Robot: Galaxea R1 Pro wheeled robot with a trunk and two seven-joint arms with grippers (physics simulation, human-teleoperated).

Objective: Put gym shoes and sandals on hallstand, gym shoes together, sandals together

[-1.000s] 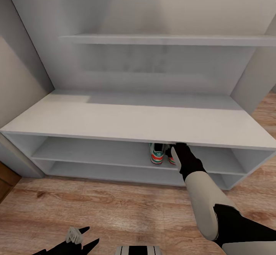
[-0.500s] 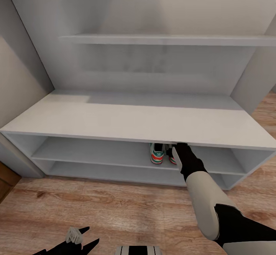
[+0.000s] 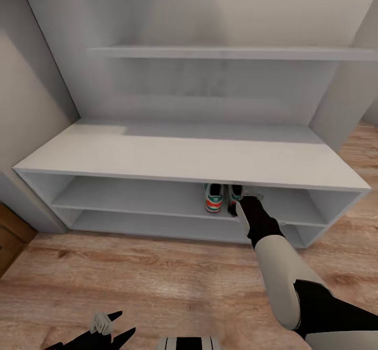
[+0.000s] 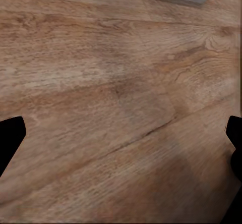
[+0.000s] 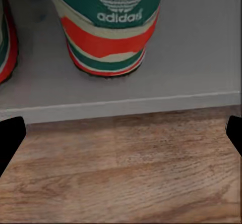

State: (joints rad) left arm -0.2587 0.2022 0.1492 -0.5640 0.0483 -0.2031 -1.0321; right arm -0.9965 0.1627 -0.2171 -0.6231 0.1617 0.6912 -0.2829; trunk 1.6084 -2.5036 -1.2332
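Two cream gym shoes with teal stripes and red-orange heels stand side by side on the upper low shelf of the pale hallstand [image 3: 189,153], heels outward: one [image 3: 212,198] and the other [image 3: 234,192]. My right gripper [image 3: 247,202] hangs just in front of the second shoe, at the shelf's edge. In the right wrist view that shoe's heel [image 5: 108,27] sits on the shelf [image 5: 191,42] beyond the gripper [image 5: 121,133], which is open and holds nothing. The first shoe [image 5: 5,37] shows at that picture's edge. My left gripper [image 3: 110,326] is open over the floor [image 4: 121,108]. The sandals are out of view.
Wood plank floor [image 3: 131,276] stretches in front of the rack. A lower open shelf [image 3: 157,224] lies under the shoes, and a stepped shelf [image 3: 226,53] above the bench top. A brown wooden panel [image 3: 10,234] sits at the far left.
The whole head view has shifted, so the camera moved. The second shoe's heel now shows more fully beside my right hand, which has drawn slightly back from under the bench top.
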